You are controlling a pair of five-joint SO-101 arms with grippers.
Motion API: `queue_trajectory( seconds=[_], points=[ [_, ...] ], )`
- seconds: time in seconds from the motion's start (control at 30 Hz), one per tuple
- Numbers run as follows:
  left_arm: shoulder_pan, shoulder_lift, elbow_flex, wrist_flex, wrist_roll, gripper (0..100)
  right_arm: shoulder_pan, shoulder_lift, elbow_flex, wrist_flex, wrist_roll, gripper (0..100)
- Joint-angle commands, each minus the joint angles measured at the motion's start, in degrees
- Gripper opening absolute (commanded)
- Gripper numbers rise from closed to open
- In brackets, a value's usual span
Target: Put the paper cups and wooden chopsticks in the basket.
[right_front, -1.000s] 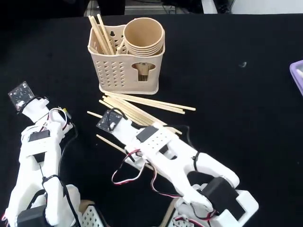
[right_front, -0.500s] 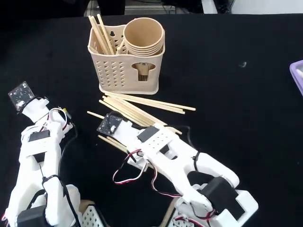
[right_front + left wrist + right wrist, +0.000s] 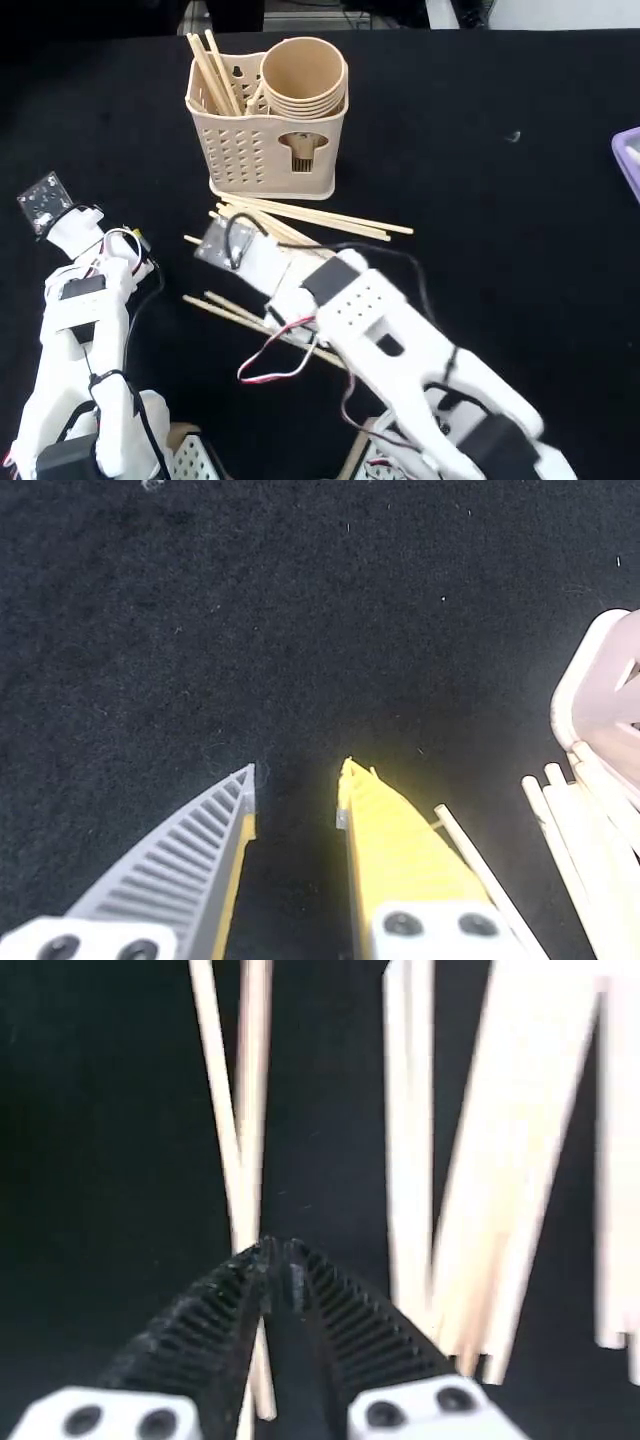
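— Black cloth (image 3: 500,250) over the whole table, then. What's furthest left?
— The left gripper (image 3: 297,775). Its grey and yellow fingers stand apart with nothing between them, tips over bare cloth.
— Anything close to it?
— One chopstick end (image 3: 482,872) lies right beside the yellow finger; I can't tell whether they touch. Farther out on that same side is a corner of the basket (image 3: 600,695).
— And moving across?
— A pair of chopsticks (image 3: 225,308) lies on the cloth, running under the right arm (image 3: 380,330). The right gripper (image 3: 278,1252) points down at them with its black fingers pressed together. In its wrist view the pair passes beneath one finger, and I cannot tell whether the tips pinch a stick.
— The other sticks?
— More loose chopsticks (image 3: 320,215) fan out just beyond the right gripper's tips, between it and the basket, the farthest almost at the basket's foot.
— So the basket is ahead of that gripper?
— Yes, upright, farther on. The paper cups (image 3: 304,75) sit stacked in one side of it, and a few standing chopsticks (image 3: 212,72) lean in the other side.
— Far right?
— A purple rim (image 3: 628,160) at the picture's edge, well apart from both grippers.
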Motion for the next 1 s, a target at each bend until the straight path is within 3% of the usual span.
queue_trajectory(
  seconds=[0.0, 0.17, 0.3, 0.43, 0.53, 0.67, 0.83, 0.97],
  points=[
    [0.0, -1.2, -0.6, -1.1, 0.1, 14, 4.0, -8.0, -5.0, 0.3, -0.2, 1.1],
    [0.0, -1.2, -0.6, -1.1, 0.1, 14, 5.5, -11.0, -5.8, 0.0, -0.2, 1.2],
    [0.0, -1.2, -0.6, -1.0, 0.1, 14, -1.6, -8.0, 1.1, -0.5, -4.0, 3.0],
    [-0.2, -1.5, -0.6, -1.0, 0.3, 14, -10.6, -0.8, 6.7, -5.4, -7.0, 17.5],
    [-5.4, -1.7, -1.3, -1.0, 0.9, 14, -12.3, 5.7, 8.0, -9.7, -7.5, 23.4],
    [-13.1, -1.1, -2.3, -1.1, 8.4, 14, -12.2, 13.1, 7.8, -13.4, -7.3, 20.3],
    [-13.9, -1.1, -2.2, -1.3, 9.8, 14, -12.1, 18.0, 6.4, -14.7, -7.1, 19.4],
    [-14.1, -1.1, -2.2, -1.3, 9.9, 14, -12.1, 18.0, 5.4, -14.0, -6.9, 4.8]
  ],
)
